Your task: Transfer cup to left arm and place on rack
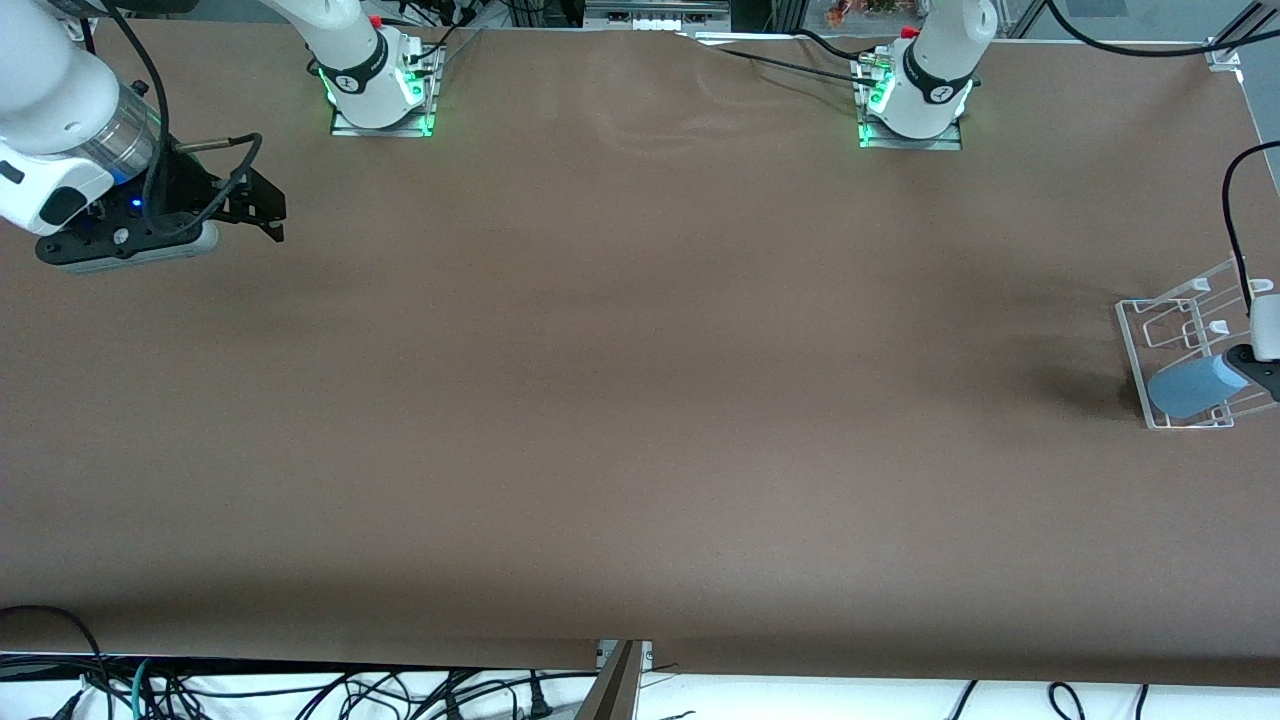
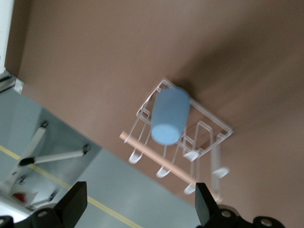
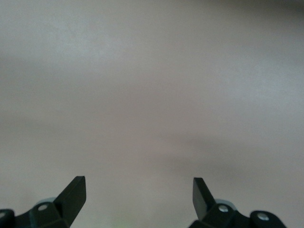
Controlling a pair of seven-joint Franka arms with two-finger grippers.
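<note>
The light-blue cup [image 1: 1190,390] is seen lying on its side on the rack [image 1: 1135,330], at the left arm's end of the table [image 1: 640,400]. In the front view its closed base is turned toward the middle of the table, and it rests on the part of the rack nearer to the front camera. In the left wrist view the cup [image 2: 169,117] is shown cradled among the clear loop-shaped dividers of the rack [image 2: 209,123], with the light wooden rod [image 2: 166,159] and the white-tipped pegs [image 2: 163,171] just beside it.

The left gripper [image 2: 137,202] is held in the air over the rack, and its two black fingers [image 2: 76,202] are spread wide with nothing between them; the cup is not gripped. In the front view only a small part of this gripper [image 1: 1262,365] is visible at the picture's edge, close to the cup's mouth end.

The right gripper [image 1: 270,215] is held above the table at the right arm's end, well apart from the cup and the rack, where the right arm waits. In the right wrist view its fingers [image 3: 76,192] are seen wide apart and empty, with only the bare brown table surface [image 3: 152,95] below them.

Both arm bases are seen along the table edge farthest from the front camera.
</note>
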